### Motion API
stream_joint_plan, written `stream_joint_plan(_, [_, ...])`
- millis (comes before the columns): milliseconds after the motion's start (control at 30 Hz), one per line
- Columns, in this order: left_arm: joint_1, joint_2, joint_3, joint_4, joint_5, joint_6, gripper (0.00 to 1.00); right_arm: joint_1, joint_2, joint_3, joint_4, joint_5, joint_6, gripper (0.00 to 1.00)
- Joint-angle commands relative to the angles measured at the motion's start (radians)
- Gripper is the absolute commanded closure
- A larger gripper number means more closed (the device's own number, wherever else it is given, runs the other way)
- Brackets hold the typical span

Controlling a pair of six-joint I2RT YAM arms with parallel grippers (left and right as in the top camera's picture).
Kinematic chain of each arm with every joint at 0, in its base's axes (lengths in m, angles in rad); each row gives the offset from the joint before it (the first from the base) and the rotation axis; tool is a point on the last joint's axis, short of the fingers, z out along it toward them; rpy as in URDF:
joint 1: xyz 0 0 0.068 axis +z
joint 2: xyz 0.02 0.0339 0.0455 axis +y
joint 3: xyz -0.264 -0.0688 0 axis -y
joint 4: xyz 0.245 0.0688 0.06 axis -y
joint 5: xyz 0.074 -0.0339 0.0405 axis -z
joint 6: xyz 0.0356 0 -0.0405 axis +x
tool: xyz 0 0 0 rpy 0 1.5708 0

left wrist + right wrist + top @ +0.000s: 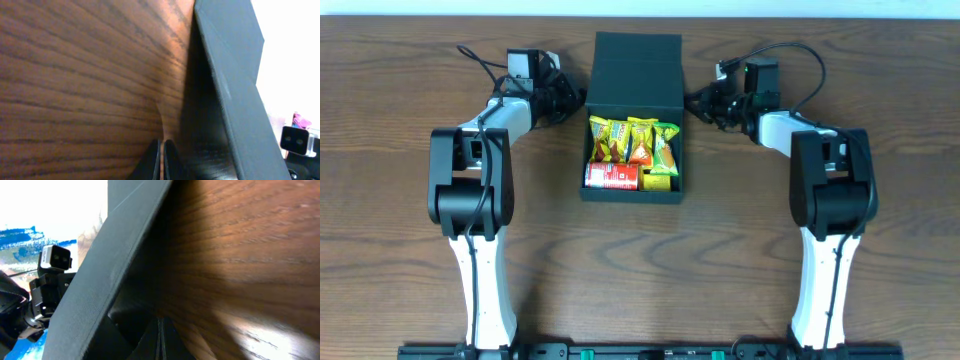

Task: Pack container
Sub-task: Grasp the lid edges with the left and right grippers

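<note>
Mid-desk (400, 150), the container (632, 194) sits open, red can (611, 177) and snack packets (632, 142) already inside; packing looks finished. Beyond, its flap lid (636, 70) leans back; the left gripper (570, 97) and right gripper (703, 103) flank it, fingers together, holding nothing; the next move is probably to tip it shut.

The table (380, 200) is dark brown wood with a long grain running side to side, and it fills most of the overhead view. One thing sits directly on it: the container (632, 194), a dark matte square box, with its hinged flap thrown open on the far side. Bare wood stretches well out to the left and right of the container and in front of it.

Close in, on the container's left, the table (75, 90) meets the dark wall (235, 100) in a shadowed seam. On the container's right, the table (250, 255) shows the same shadow against the box (125, 255), with a pale glare patch farther out.
</note>
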Motion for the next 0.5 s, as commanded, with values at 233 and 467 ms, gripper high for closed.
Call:
stream_joint_plan(233, [0.003, 0.002, 0.016, 0.08, 0.023, -0.031, 0.94, 0.022, 0.005, 0.055, 0.033, 0.027, 0.008, 0.98])
stream_joint_plan(467, [0.023, 0.002, 0.017, 0.192, 0.101, -0.067, 0.94, 0.021, 0.005, 0.055, 0.089, 0.008, 0.008, 0.98])
